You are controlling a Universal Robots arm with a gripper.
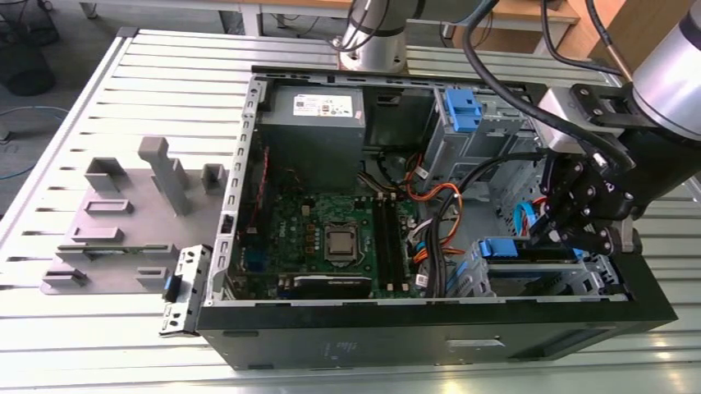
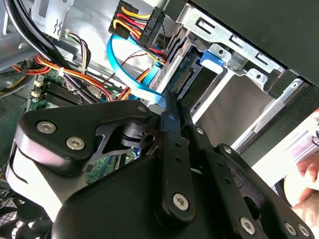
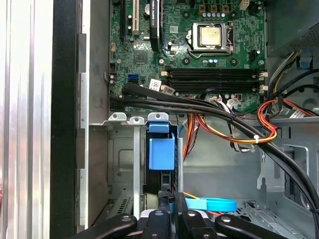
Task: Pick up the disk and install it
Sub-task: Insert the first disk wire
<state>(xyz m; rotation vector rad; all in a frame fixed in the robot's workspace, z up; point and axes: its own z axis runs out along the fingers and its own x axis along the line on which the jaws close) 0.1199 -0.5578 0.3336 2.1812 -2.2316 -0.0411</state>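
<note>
The disk [image 1: 513, 256] sits on edge in the lower drive bay of the open computer case [image 1: 438, 341], at the exterior view's right; its blue plastic rail [image 3: 162, 152] shows on top. In the second wrist view the disk's connector end [image 2: 183, 78] faces my gripper [image 2: 171, 103]. The black gripper [image 1: 572, 236] hangs right over that bay, shut, with only a thin gap between its two fingers [image 3: 160, 219]. The fingertips are at the disk's end; I cannot tell whether they touch it.
The case also holds the motherboard [image 1: 328, 234], a grey power-supply box [image 1: 315, 115], a tall cage with a blue clip [image 1: 462, 111] and bundles of cables [image 3: 234, 124]. A blue cable [image 2: 122, 64] runs beside the bay. A grey fixture [image 1: 131, 213] lies on the slatted table. A hand [image 2: 305, 186] is near the case.
</note>
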